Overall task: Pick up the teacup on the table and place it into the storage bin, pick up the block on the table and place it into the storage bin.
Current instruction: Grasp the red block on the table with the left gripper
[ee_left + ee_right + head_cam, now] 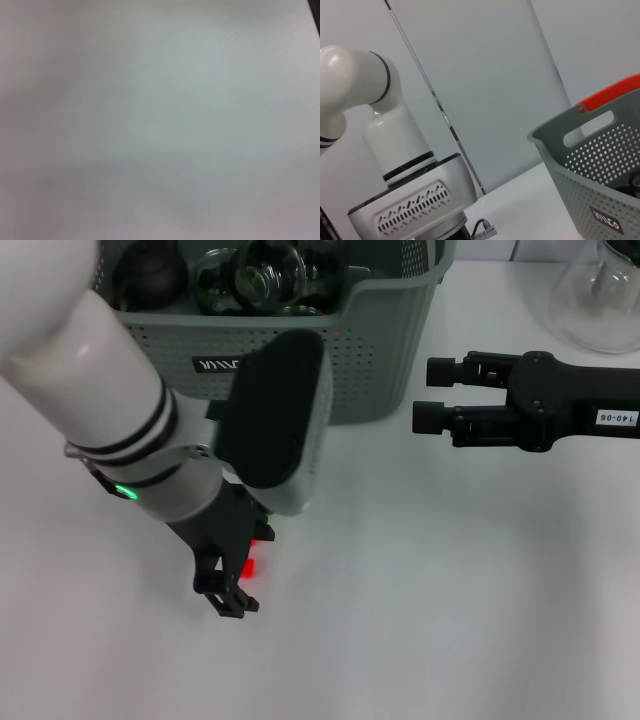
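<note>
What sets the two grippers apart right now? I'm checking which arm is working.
The left gripper points down at the table over something red; the right gripper lies level beside the storage bin, fingers apart and empty. Both are black.

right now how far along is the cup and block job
Glassware and a dark teapot-like piece already sit in the storage bin; which is the teacup I cannot tell. In hand: the left gripper is low over the table, something red showing at its fingers, probably the block. Left: getting it binned. The right gripper hovers beside the bin.
</note>
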Controlling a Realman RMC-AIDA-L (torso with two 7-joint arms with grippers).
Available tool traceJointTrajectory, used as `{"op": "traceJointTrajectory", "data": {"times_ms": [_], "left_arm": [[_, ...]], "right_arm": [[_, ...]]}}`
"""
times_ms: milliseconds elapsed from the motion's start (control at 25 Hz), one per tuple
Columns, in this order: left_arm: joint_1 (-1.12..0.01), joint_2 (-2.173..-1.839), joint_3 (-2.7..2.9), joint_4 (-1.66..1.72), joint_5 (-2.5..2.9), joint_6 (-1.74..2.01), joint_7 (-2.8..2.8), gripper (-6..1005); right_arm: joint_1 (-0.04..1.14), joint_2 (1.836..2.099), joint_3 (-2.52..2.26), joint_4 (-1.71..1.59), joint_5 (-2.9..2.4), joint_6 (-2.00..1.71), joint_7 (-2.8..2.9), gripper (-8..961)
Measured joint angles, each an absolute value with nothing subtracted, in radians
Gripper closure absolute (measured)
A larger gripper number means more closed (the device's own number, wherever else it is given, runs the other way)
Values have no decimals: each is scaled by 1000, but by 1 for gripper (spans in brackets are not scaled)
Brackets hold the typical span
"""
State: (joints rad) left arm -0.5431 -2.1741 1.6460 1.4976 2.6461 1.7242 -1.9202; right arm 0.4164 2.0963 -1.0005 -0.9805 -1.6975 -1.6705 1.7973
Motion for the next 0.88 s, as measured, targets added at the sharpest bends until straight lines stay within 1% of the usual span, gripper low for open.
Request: {"op": "traceJointTrajectory", "data": {"times_ms": [160,560,640,680,880], "left_arm": [[-549,-2174,1667,1481,2647,1706,-1952,222],[-557,-2173,1670,1395,2649,1670,-1963,342],[-559,-2172,1668,1391,2652,1669,-1977,366],[-559,-2172,1668,1391,2655,1670,-1982,378],[-559,-2172,1669,1389,2668,1664,-2003,378]], "right_arm": [[431,2097,-998,-940,-1699,-1669,1767,96],[452,2093,-1008,-910,-1782,-1678,1736,97],[490,2093,-1009,-910,-1873,-1680,1773,97],[490,2093,-1009,-910,-1873,-1680,1773,97],[579,2101,-1015,-911,-2031,-1668,1854,96]]}}
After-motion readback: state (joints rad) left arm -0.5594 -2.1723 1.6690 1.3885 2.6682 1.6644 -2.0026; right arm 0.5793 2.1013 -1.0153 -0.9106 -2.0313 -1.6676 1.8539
